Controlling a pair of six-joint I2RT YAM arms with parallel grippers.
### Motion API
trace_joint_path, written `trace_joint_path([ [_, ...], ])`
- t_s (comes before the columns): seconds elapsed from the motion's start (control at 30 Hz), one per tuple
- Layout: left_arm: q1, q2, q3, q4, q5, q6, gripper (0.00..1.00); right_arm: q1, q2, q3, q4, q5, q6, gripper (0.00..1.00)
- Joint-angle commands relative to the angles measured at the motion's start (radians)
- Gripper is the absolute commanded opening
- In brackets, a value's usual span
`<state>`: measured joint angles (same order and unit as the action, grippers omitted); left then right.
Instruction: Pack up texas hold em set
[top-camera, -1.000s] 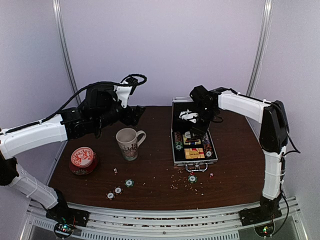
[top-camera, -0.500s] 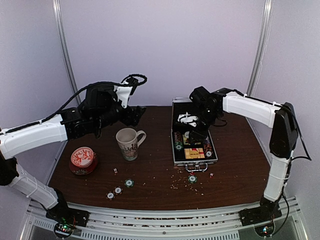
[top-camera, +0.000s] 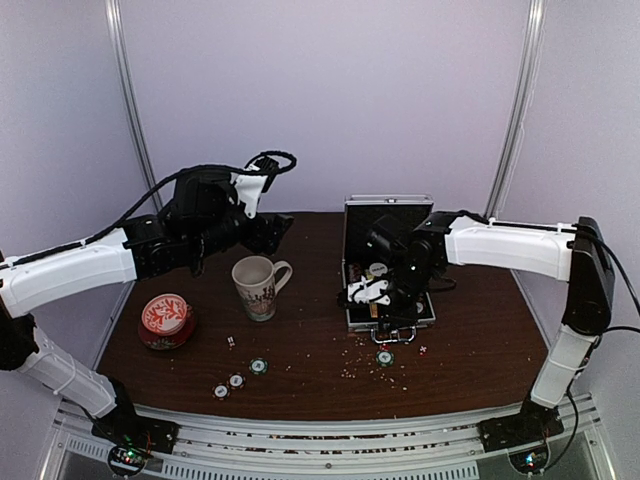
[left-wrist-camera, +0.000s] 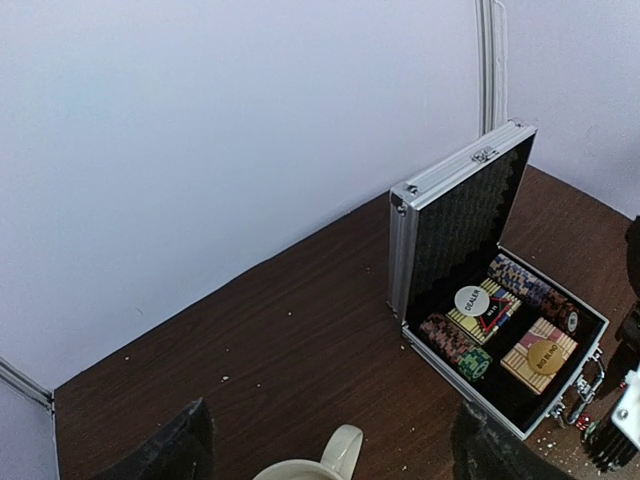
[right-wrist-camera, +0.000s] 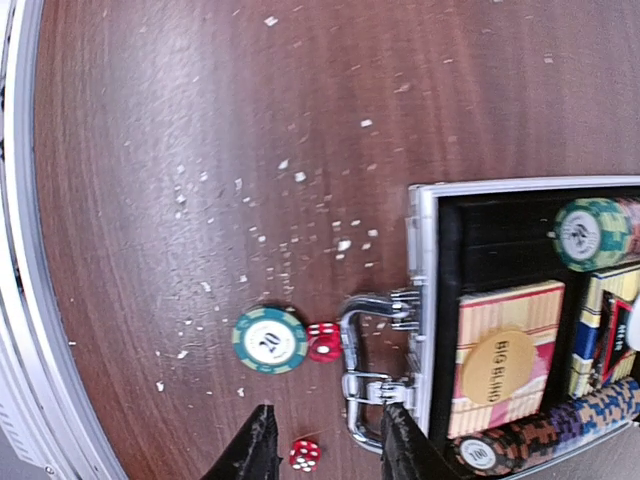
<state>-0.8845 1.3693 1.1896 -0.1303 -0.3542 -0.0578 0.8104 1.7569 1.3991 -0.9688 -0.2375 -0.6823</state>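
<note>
The silver briefcase (top-camera: 350, 300) lies open at centre right with its lid (left-wrist-camera: 455, 225) upright. Inside are rows of poker chips (left-wrist-camera: 455, 345), a blue-yellow card box (left-wrist-camera: 497, 292) under the white dealer button (left-wrist-camera: 471, 301), and a "Big Blind" disc (right-wrist-camera: 497, 366). My right gripper (right-wrist-camera: 325, 445) hovers at the case's front by the metal handle (right-wrist-camera: 362, 372), jaws apart. A red die (right-wrist-camera: 304, 455) lies on the table in the gap, untouched. A green chip (right-wrist-camera: 269, 339) and another die (right-wrist-camera: 323, 341) sit beside the handle. My left gripper (left-wrist-camera: 330, 420) hangs wide open above the mug.
A white patterned mug (top-camera: 258, 287) stands left of the case, a round red-and-white tin (top-camera: 165, 318) further left. Loose chips (top-camera: 236, 380) and a small die (top-camera: 231, 342) lie near the front edge. Pale crumbs are scattered in front of the case.
My right arm swung from over the inside of the case out and down to its front edge, and its jaws narrowed. The left arm stayed still.
</note>
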Motion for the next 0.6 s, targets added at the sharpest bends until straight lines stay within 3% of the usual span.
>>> trace_joint_path([
  [0.0, -0.002, 0.008, 0.033, 0.028, 0.009, 0.001, 0.83, 0.02, -0.003, -0.046, 0.02, 0.087, -0.03, 0.34],
  [0.57, -0.003, 0.005, 0.034, 0.024, 0.012, 0.004, 0.83, 0.027, 0.071, -0.157, 0.107, 0.165, -0.04, 0.16],
])
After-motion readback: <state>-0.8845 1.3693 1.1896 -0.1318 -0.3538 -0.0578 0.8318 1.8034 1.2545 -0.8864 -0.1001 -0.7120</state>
